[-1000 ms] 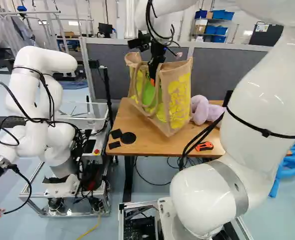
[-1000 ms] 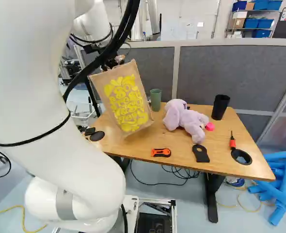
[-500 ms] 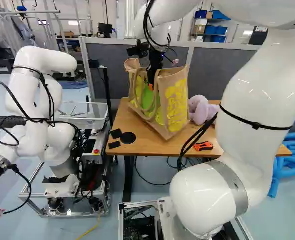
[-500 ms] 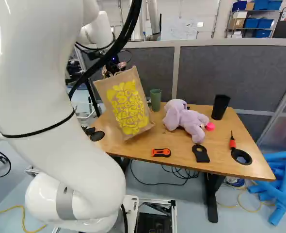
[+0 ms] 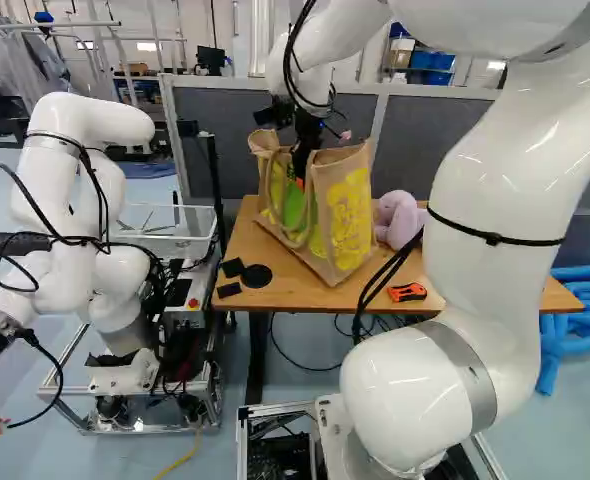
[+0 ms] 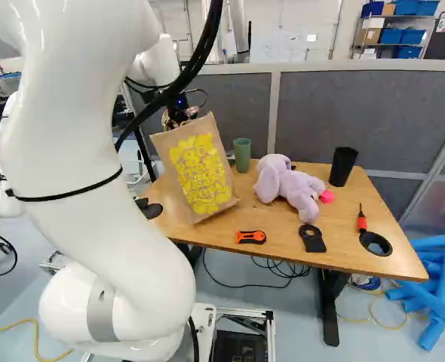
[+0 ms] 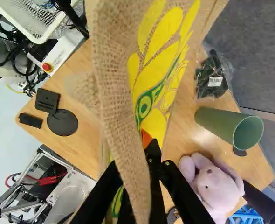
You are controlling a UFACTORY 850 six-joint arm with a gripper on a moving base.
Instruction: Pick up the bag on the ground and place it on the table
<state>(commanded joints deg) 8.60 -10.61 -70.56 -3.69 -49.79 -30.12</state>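
Under your gripper (image 7: 148, 145), which looks to be pinching it, the bag (image 5: 347, 225) leans, its base apparently touching the tabletop (image 6: 290, 226). Settle that base flat before you release, then withdraw straight up without snagging.

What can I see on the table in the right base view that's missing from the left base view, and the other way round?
Only right: green cup, black cup, red-handled screwdriver, black plate with a hole, small pink object.
Only left: small black block.
Both: burlap bag, lilac plush toy, orange utility knife, black disc.
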